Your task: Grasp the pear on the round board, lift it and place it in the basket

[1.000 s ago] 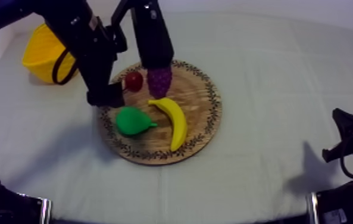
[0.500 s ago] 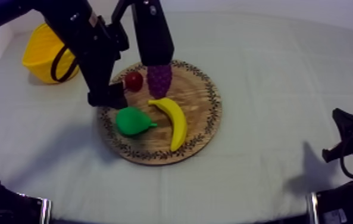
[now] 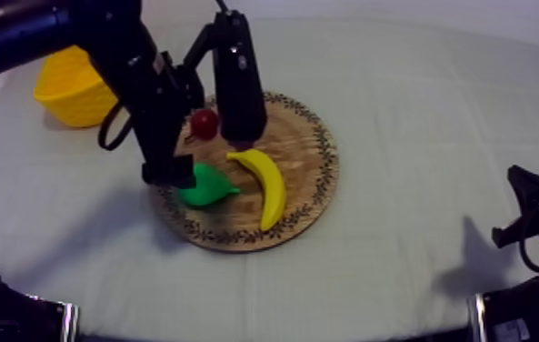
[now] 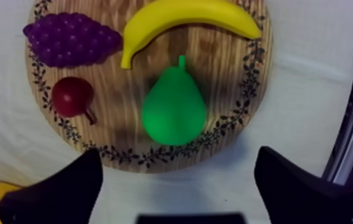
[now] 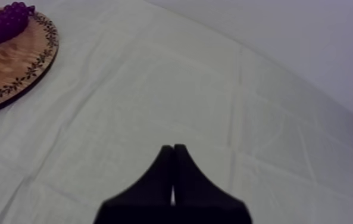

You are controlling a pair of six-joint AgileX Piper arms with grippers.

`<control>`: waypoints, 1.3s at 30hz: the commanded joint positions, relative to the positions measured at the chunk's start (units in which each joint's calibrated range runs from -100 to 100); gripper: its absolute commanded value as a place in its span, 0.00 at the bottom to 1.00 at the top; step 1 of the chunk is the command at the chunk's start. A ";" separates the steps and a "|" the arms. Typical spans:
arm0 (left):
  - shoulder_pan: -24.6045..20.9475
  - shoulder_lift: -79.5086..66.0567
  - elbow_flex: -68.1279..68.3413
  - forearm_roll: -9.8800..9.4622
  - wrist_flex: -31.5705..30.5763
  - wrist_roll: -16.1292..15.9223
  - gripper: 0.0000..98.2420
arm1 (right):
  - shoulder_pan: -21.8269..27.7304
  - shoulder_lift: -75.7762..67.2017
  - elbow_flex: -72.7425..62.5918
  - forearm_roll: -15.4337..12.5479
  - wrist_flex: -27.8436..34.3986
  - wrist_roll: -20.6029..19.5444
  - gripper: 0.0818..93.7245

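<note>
— Down at the near right edge of the table (image 3: 418,109), our right gripper (image 5: 172,156) sits low over bare cloth. Its fingers are pressed together into a narrow wedge with nothing in them. The board is off to one side of it, well apart.

— Yep, we're seeing the same. So where's the pear?

— Going outward from there, the wooden board (image 3: 304,173) is in the middle of the table. The pear (image 4: 174,104) is lying flat on it, on the part toward our left side. Fat end is close to the patterned rim, stem pointing at the banana (image 3: 268,186). The banana is just beside it, curving through the middle of the board.

— And our left gripper?

— Our left gripper (image 4: 178,154) hangs over the rim right at the pear's fat end, fingers (image 4: 65,184) spread wide, nothing between them. From above it looks right up against the pear, but it's actually well above it, not touching.

— What about the other stuff?

— Farther back, the small red fruit (image 4: 71,96) and the grapes (image 4: 71,39) are side by side on the board's far part, with our left arm (image 3: 141,82) crossing above them. Farthest out is the yellow basket (image 3: 68,86), at the far left of the table, off the board and partly behind that arm.
</note>
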 commanded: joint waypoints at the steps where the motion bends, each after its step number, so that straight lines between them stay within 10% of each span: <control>1: -0.05 0.97 1.07 -0.08 -1.36 0.06 0.98 | -0.01 -0.03 -0.02 0.01 0.02 0.02 0.00; 39: -1.91 19.44 2.96 -0.54 -12.72 0.79 0.89 | -0.16 -0.03 -0.02 0.01 0.02 0.02 0.00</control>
